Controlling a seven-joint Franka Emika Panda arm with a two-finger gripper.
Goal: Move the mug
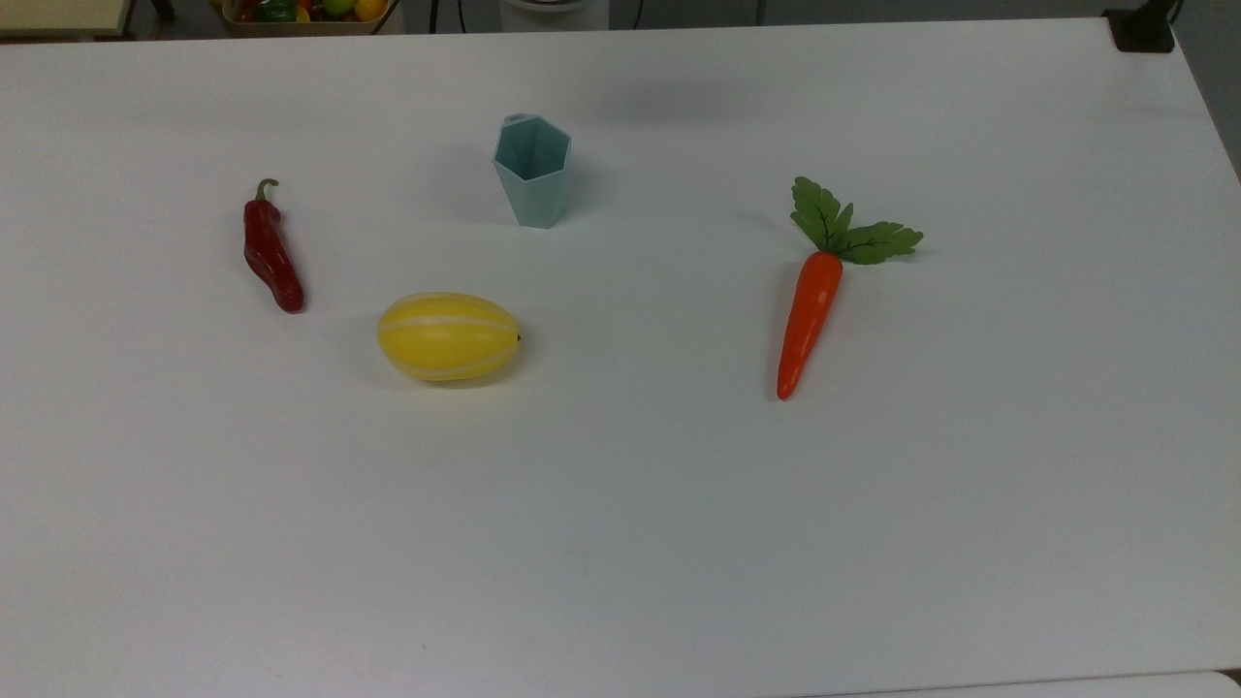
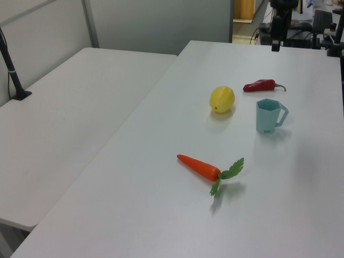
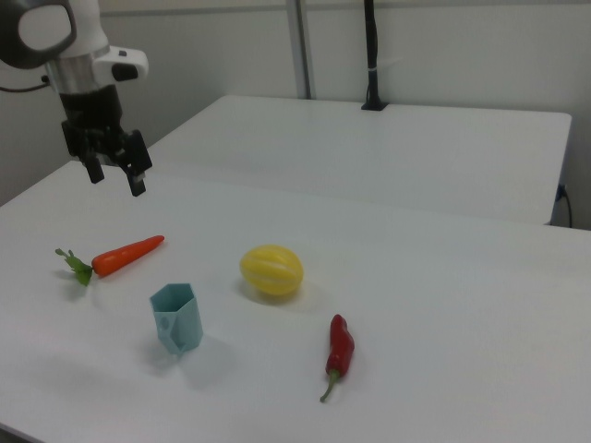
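Note:
The mug (image 1: 531,171) is a pale teal faceted cup standing upright on the white table (image 1: 620,504), toward the far side in the top view. Its small loop handle faces the left view's right (image 2: 269,115). In the right view the mug (image 3: 177,318) stands near the front edge. My gripper (image 3: 116,181) hangs high in the air, well above the table and apart from the mug, its fingers spread open with nothing between them. In the left view the gripper (image 2: 275,42) shows edge-on at the top, far above the mug.
A red chili pepper (image 1: 271,254) lies at the top view's left, a yellow melon (image 1: 448,335) in front of the mug, and a carrot (image 1: 810,310) with green leaves to the right. A fruit basket (image 1: 305,12) sits beyond the far edge. A second table (image 2: 80,107) adjoins.

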